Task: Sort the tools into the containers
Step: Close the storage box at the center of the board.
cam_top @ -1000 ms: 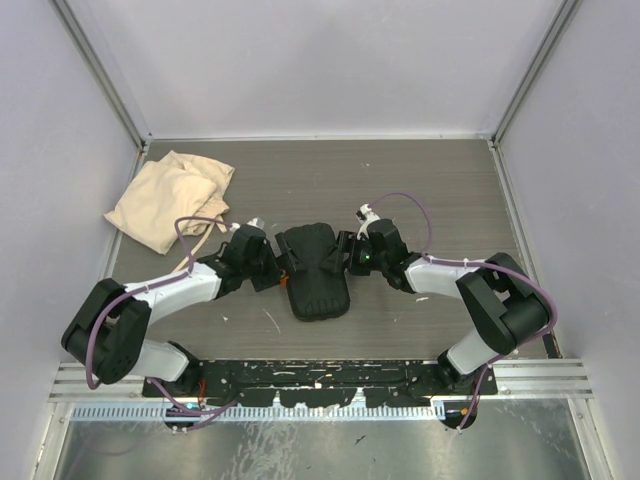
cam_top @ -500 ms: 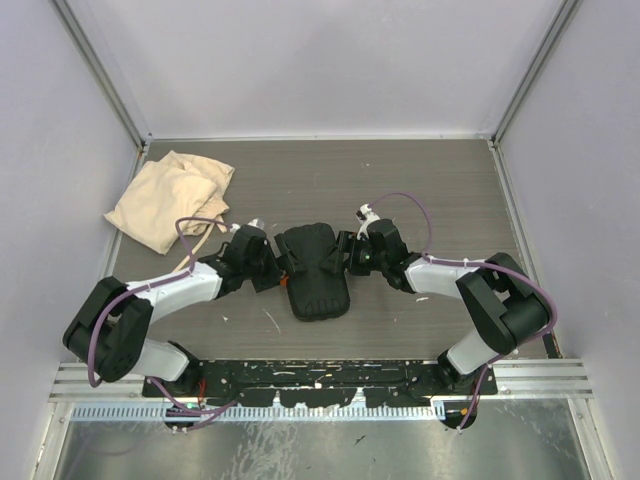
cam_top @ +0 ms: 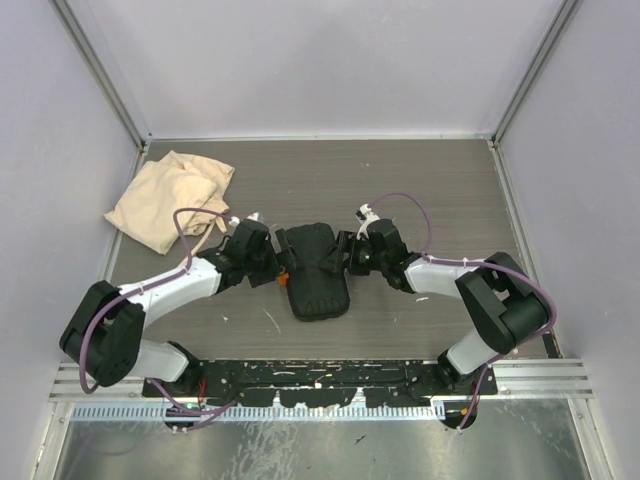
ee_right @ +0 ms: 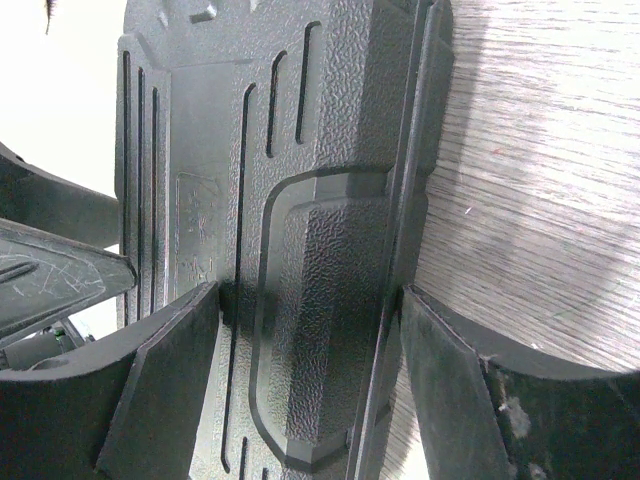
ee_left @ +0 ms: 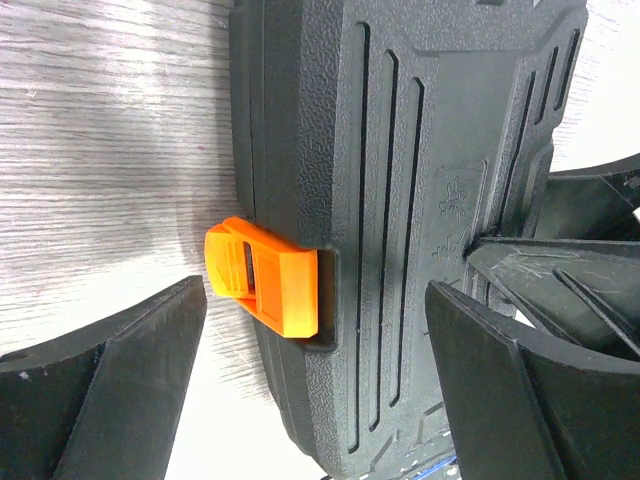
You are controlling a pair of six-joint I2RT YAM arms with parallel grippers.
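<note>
black textured plastic tool case [cam_top: 313,270], orange latch [ee_left: 265,290], flanked on worktop [cam_top: 420,190] by both grippers, left gripper [cam_top: 268,262] jaws spread, right gripper [cam_top: 348,256] jaws clamped across case edge.

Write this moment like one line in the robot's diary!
case: shut, on table | latch: orange, flipped out | left gripper: open, astride latch | right gripper: clamps case edge

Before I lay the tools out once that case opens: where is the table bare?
Bare wood lies behind the black case, between the cloth bag and the right wall, and in front of it toward the arm bases. The middle is crowded: left gripper and right gripper flank the case.
</note>
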